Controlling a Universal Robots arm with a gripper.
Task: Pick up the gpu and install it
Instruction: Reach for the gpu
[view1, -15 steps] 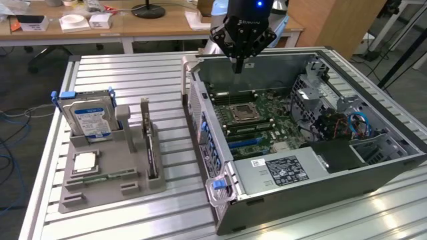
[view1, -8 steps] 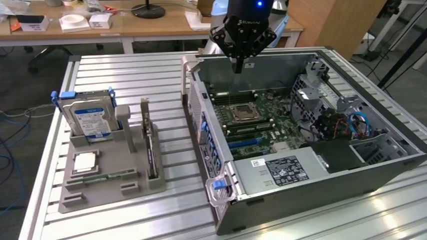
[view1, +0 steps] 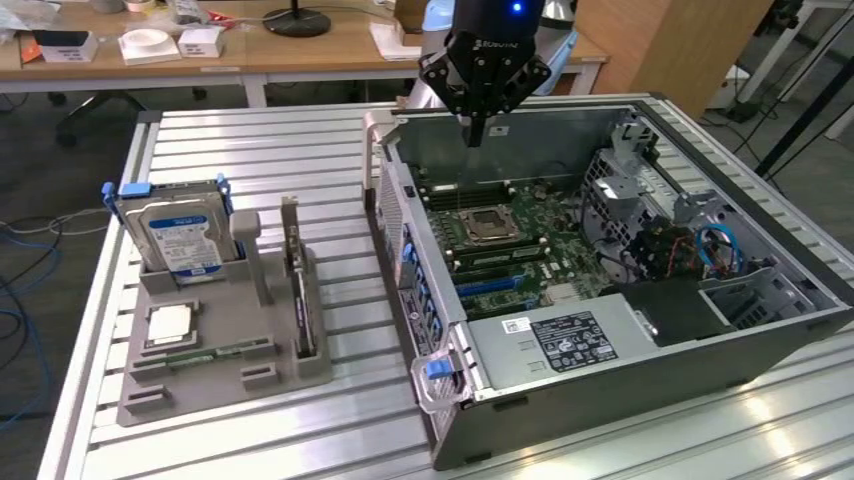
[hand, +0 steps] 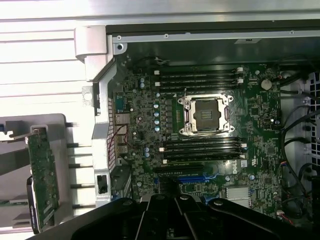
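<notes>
The gripper (view1: 474, 135) is seen fully closed with nothing held or touched, hung above the open computer case (view1: 627, 390). One gpu (view1: 296, 285) is stood on edge in the one grey holder (view1: 254, 385), near one hard drive (view1: 180, 240), well apart from the gripper. The card's green component side is shown by the wrist view, its thin edge by the exterior view.

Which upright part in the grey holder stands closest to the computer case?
The gpu, the thin dark card on edge; the blue-labelled hard drive stands farther away.
</notes>
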